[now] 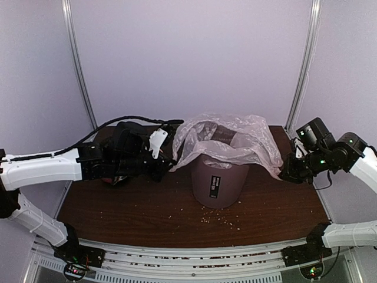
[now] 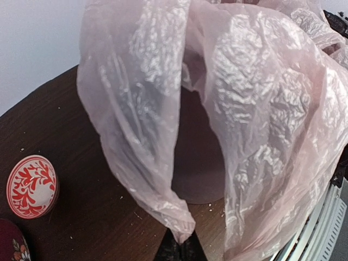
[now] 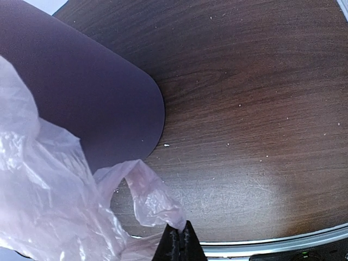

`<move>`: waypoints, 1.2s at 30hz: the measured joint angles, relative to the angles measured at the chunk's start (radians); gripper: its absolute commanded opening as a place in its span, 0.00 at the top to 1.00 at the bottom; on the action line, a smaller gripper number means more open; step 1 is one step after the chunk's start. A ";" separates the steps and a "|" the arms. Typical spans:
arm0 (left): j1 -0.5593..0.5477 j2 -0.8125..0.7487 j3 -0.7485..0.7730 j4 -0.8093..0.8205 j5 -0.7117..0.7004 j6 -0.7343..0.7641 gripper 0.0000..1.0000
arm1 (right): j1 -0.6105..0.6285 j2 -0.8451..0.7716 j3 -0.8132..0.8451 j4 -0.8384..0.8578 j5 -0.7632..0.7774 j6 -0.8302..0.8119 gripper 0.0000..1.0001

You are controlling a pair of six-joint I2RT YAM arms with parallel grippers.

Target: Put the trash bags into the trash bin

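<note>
The mauve-brown trash bin [image 1: 219, 184] stands upright at the table's middle, black label facing front. The pale pinkish trash bag [image 1: 227, 140] is spread over its rim, stretched between both arms. My left gripper [image 1: 167, 158] is shut on the bag's left edge; in the left wrist view the bag [image 2: 239, 109] drapes in front of the bin [image 2: 198, 163] and its corner is pinched at my fingertips [image 2: 182, 247]. My right gripper [image 1: 288, 172] is shut on the bag's right corner [image 3: 155, 201], pinched at the fingertips [image 3: 178, 242], beside the bin [image 3: 81, 92].
A red-and-white patterned bowl [image 2: 31, 186] sits on the table left of the bin, a dark red one [image 2: 11, 242] below it. Crumbs [image 1: 227, 220] lie scattered on the dark wooden table [image 1: 129, 206] in front of the bin. Purple walls enclose the back.
</note>
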 measured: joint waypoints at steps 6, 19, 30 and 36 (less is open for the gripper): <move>0.000 0.037 -0.077 0.082 -0.068 0.007 1.00 | 0.000 -0.022 -0.134 0.066 -0.010 -0.003 1.00; 0.000 0.173 -0.061 0.178 -0.117 0.049 0.85 | 0.000 0.143 -0.105 0.201 -0.005 -0.092 0.73; 0.000 -0.168 -0.062 -0.013 -0.110 0.066 0.18 | -0.001 -0.098 0.088 -0.009 -0.029 -0.050 0.43; 0.000 -0.220 0.003 -0.095 -0.097 0.113 0.16 | -0.001 -0.121 0.217 -0.076 -0.058 -0.038 0.36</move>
